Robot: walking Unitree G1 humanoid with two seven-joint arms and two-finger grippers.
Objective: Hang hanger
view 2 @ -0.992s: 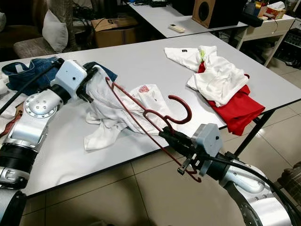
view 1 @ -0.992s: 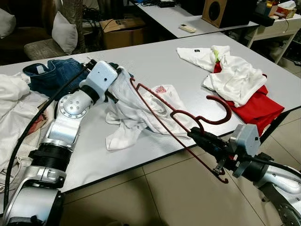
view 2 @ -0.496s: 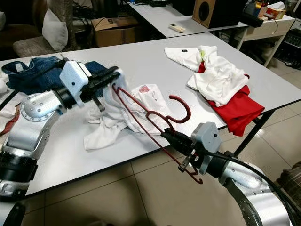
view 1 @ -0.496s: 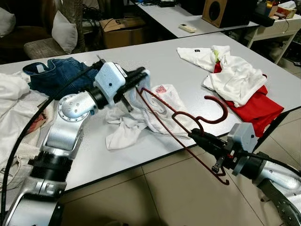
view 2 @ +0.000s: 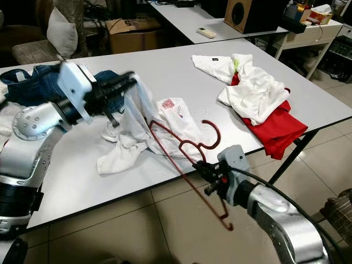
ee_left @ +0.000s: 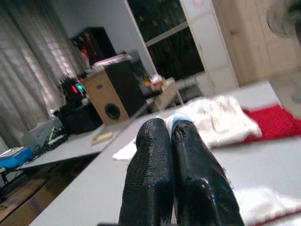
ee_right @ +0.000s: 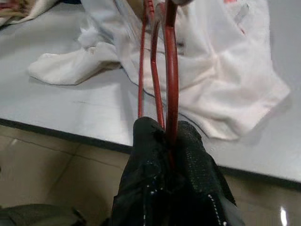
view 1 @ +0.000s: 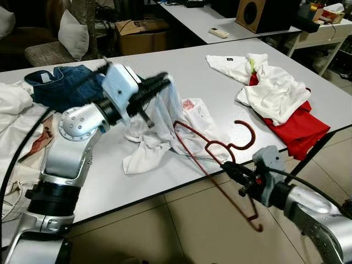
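Observation:
A dark red wire hanger [view 1: 220,151] hangs over the table's front edge, its hook [view 1: 246,133] upward and one end reaching into a white shirt [view 1: 193,122]. My right gripper [view 1: 233,170] is shut on the hanger's neck, just off the table [view 1: 165,66]; the right wrist view has the red wires [ee_right: 162,70] running out from between the shut fingers [ee_right: 188,155]. My left gripper [view 1: 161,83] is shut on a fold of the white shirt and holds it up off the table. Between its fingers [ee_left: 150,155] a sliver of cloth [ee_left: 175,123] peeks out.
Blue jeans [view 1: 60,85] and a white cloth [view 1: 14,107] lie at the table's left. A pile of white [view 1: 272,91] and red [view 1: 300,129] clothes sits at the right edge. Tiled floor [view 1: 181,225] lies below the front edge. A second table [view 1: 220,19] stands behind.
My left gripper has risen and turned right, lifting the white shirt with it. The hanger's far end has drawn away from that gripper, and the right gripper with the hanger has dropped lower and nearer.

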